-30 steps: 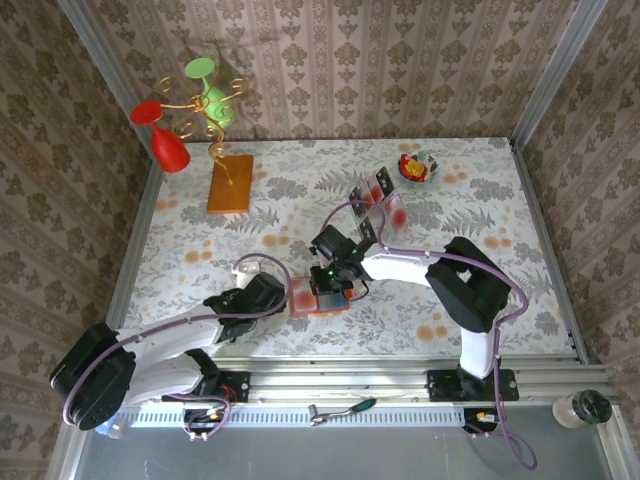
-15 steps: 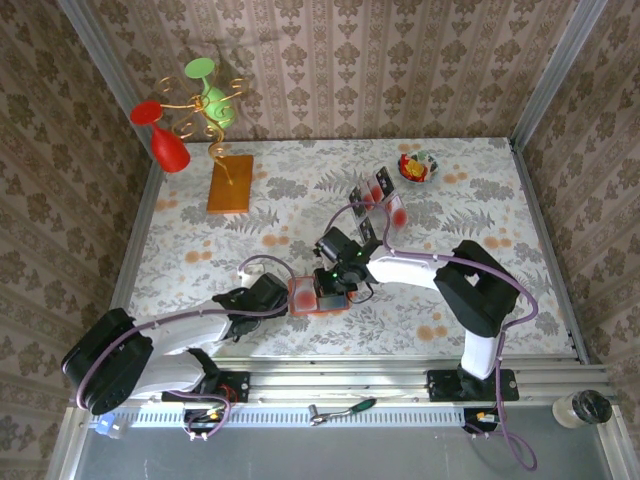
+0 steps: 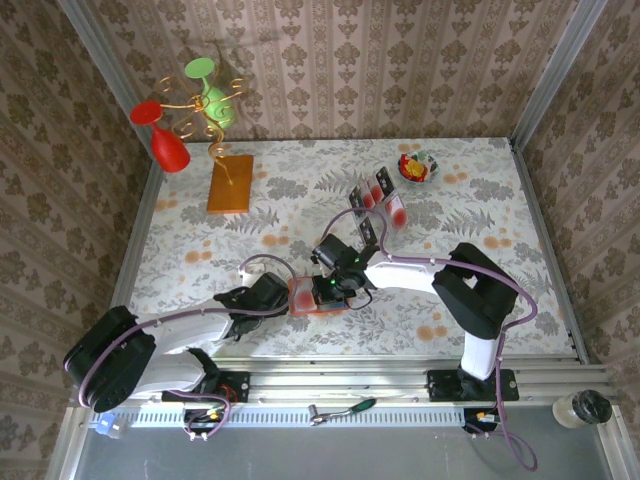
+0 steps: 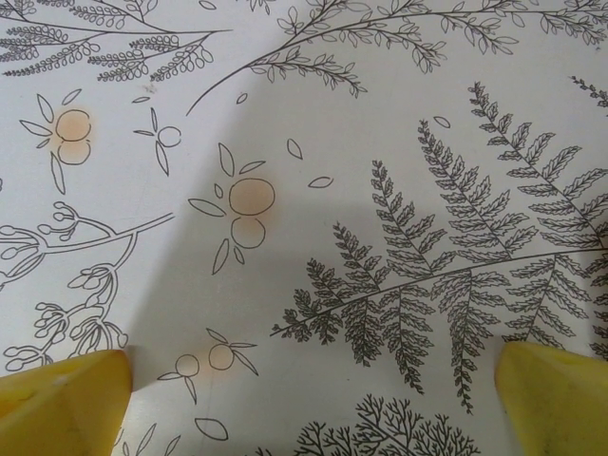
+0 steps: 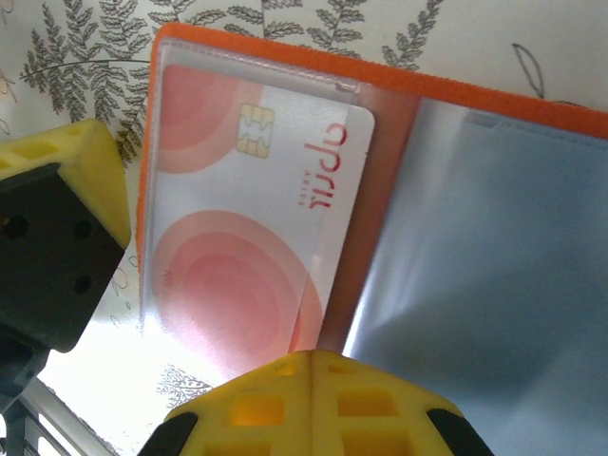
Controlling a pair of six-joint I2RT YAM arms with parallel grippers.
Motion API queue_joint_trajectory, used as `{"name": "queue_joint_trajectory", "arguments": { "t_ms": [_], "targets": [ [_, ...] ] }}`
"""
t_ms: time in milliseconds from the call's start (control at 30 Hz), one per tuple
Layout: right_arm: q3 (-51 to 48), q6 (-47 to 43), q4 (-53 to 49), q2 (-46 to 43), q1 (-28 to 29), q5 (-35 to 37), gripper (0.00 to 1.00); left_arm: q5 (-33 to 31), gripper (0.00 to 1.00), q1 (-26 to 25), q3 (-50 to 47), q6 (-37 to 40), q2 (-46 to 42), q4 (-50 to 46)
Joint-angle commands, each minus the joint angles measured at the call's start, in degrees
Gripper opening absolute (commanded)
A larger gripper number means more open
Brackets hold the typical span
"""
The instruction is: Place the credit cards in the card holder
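My left gripper (image 3: pixel 274 295) has slid in, wide open, just beside the holder (image 3: pixel 303 298), while my right gripper (image 5: pixel 312 366), pinched shut, sits right behind the pale card (image 5: pixel 252 218) in its pocket, long axis running away from my fingertips.

The card holder (image 5: pixel 285 59) has a matt orange rim, faintly fuzzy like cloth; its pockets are clear glossy plastic over a grey-blue lining with a soft sheen. The pale pink card (image 5: pixel 256 190) is smooth glossy plastic with a metallic gold chip. The table cover (image 4: pixel 313 142) looks matt, printed
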Motion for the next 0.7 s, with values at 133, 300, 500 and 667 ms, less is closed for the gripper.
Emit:
{"name": "queue_joint_trajectory", "arguments": {
  "t_ms": [133,300,500,667],
  "targets": [
    [1.44,1.43,0.83,2.75,0.72,-1.72,0.03,1.72,1.0,0.21,0.04,0.65,1.68,1.14],
    [1.63,2.03,1.53,3.58,0.72,-2.4,0.03,1.66,1.0,0.04,-0.12,0.59,1.76,1.33],
    [1.89,2.44,1.96,3.8,0.71,-2.97,0.03,1.72,1.0,-0.14,-0.01,0.4,2.03,1.74],
    [2.79,1.86,0.58,2.29,0.63,-2.66,0.03,1.63,1.0,-0.22,0.26,0.45,1.45,1.24]
  ]
}}
